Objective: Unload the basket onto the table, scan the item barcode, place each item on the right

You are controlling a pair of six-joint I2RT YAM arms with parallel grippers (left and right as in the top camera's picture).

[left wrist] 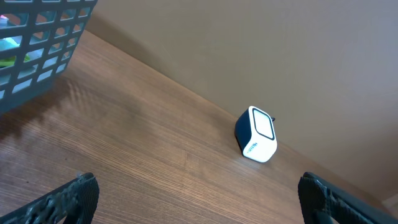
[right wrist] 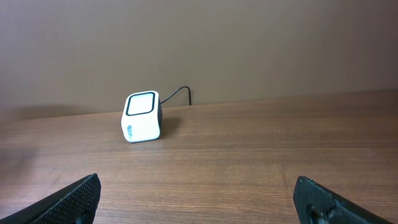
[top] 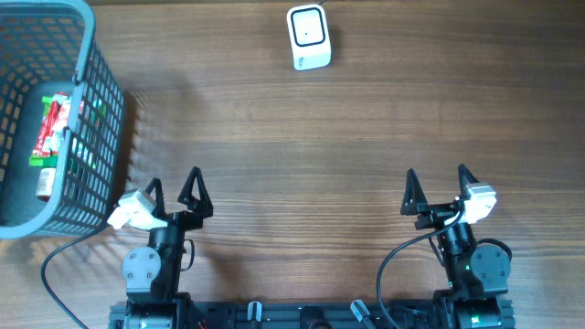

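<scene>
Both my arms are parked at the near edge of the bench [top: 292, 137], low over the wood and pointing at the far side. My left claw [top: 174, 179] is spread wide with nothing in it, and so is my right claw [top: 437, 174]. The left one sits twisted a bit, so its wrist view comes out tilted. In each wrist view only the black fingers [right wrist: 68, 199] poke into the bottom corners.

Just beside my left claw is the grey mesh basket [top: 102, 137], with the red and green packets [top: 50, 128] lying inside it. Only the overhead shows them properly. My left wrist catches a corner of the basket, and my right wrist misses it completely.

Far across, well apart from both claws, the white scanner [top: 308, 37] stands near the back edge. My right wrist shows its black cable [right wrist: 177, 93] running off behind it. Past that is a plain brown wall [right wrist: 249, 43].
</scene>
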